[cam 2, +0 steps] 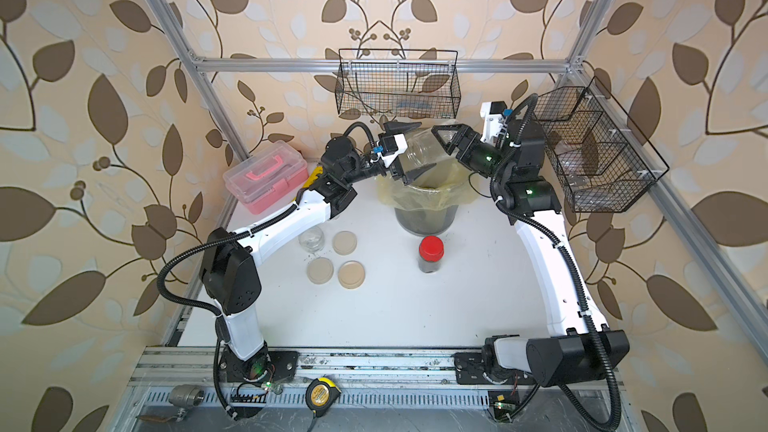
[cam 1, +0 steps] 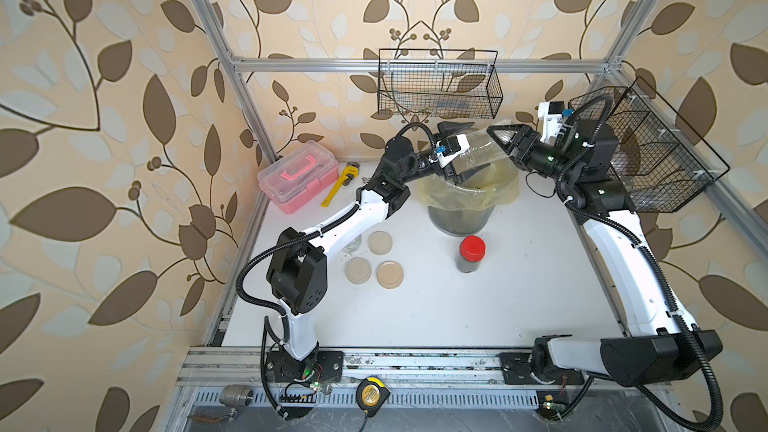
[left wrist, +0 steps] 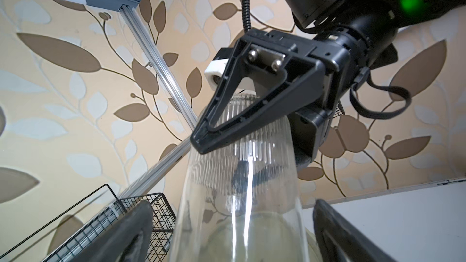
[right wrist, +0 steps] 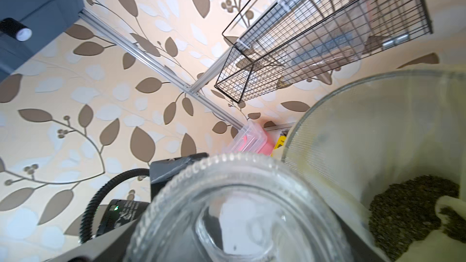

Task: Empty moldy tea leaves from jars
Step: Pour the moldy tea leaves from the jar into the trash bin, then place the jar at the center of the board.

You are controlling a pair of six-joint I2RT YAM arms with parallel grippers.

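Observation:
A clear glass jar [cam 1: 482,151] [cam 2: 419,149] hangs tilted, mouth down, over the grey bin [cam 1: 461,218] with its yellowish liner. My right gripper [cam 1: 496,141] [left wrist: 222,157] is shut on its ribbed base. My left gripper [cam 1: 465,149] [left wrist: 233,210] stands open astride the jar's [left wrist: 239,197] mouth end, a gap on each side. The jar [right wrist: 239,210] looks empty. Moldy tea leaves [right wrist: 408,202] lie in the bin. A red-lidded jar [cam 1: 471,254] of dark leaves stands in front of the bin. An empty lidless jar [cam 2: 311,239] stands by three beige lids [cam 1: 380,242].
A pink toolbox [cam 1: 297,176] and a yellow wrench [cam 1: 338,184] lie at the back left. Black wire baskets hang on the back wall [cam 1: 440,85] and the right frame [cam 1: 656,151], close behind my right wrist. A tape measure [cam 1: 372,394] sits on the front rail.

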